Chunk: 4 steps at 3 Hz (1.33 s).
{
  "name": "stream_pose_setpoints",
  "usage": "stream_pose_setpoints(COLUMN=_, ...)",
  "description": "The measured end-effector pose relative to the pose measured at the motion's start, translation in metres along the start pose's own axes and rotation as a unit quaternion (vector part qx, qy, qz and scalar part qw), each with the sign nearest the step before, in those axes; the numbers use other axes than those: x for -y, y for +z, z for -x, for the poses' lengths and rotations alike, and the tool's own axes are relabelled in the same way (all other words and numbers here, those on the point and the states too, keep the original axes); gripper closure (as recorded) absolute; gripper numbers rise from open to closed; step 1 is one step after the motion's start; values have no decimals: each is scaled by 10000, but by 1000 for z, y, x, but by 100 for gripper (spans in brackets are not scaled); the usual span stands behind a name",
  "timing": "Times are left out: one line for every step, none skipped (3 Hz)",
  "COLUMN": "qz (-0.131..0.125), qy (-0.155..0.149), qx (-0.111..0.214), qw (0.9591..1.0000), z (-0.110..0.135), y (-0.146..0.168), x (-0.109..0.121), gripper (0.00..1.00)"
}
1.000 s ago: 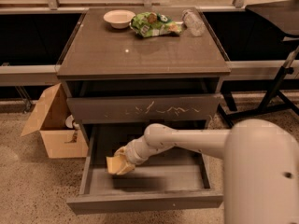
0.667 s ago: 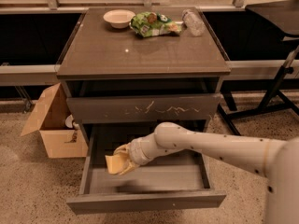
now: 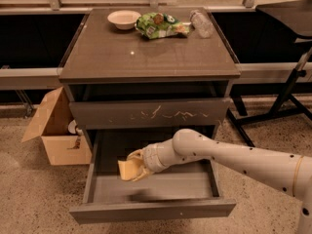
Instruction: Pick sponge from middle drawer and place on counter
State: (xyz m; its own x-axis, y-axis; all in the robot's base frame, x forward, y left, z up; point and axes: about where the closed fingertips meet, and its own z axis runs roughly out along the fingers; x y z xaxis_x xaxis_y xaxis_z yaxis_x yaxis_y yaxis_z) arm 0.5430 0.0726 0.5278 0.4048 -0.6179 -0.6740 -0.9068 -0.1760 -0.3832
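The middle drawer (image 3: 152, 210) is pulled open at the bottom of the cabinet, showing its grey floor. My gripper (image 3: 133, 167) is inside it on the left side, shut on the flat yellow sponge (image 3: 125, 170). It holds the sponge a little above the drawer floor, where a shadow lies under it. The arm reaches in from the right. The counter (image 3: 146, 55) is the glossy dark top slab above.
On the counter's far edge stand a white bowl (image 3: 123, 18), a green snack bag (image 3: 159, 25) and a plastic bottle (image 3: 201, 23). A shut drawer front with pale scratches (image 3: 151, 114) sits above the open drawer. A cardboard box (image 3: 54, 130) stands on the floor left; a black stand (image 3: 287, 94) stands right.
The arm's bulk has drawn back to the right, out of the near foreground. The gripper keeps hold of the sponge and has shifted slightly right and up in the drawer.
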Motion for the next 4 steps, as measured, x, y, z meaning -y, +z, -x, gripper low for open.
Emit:
stream_pose_setpoints(qz=5, qy=-39, qx=197, qw=9998, z=10, y=-9, x=5, gripper=100)
stream_pose_setpoints(qz=1, qy=-162, qx=420, qw=9990, z=38, y=-46, x=23, gripper=100)
stream_pose_setpoints(qz=15, qy=-375, qx=407, qw=9985, z=71, y=-83, x=42, gripper=100)
stream_pose_setpoints(qz=-107, qy=-765, qx=299, qw=9966, z=114, y=-122, x=64, gripper=100)
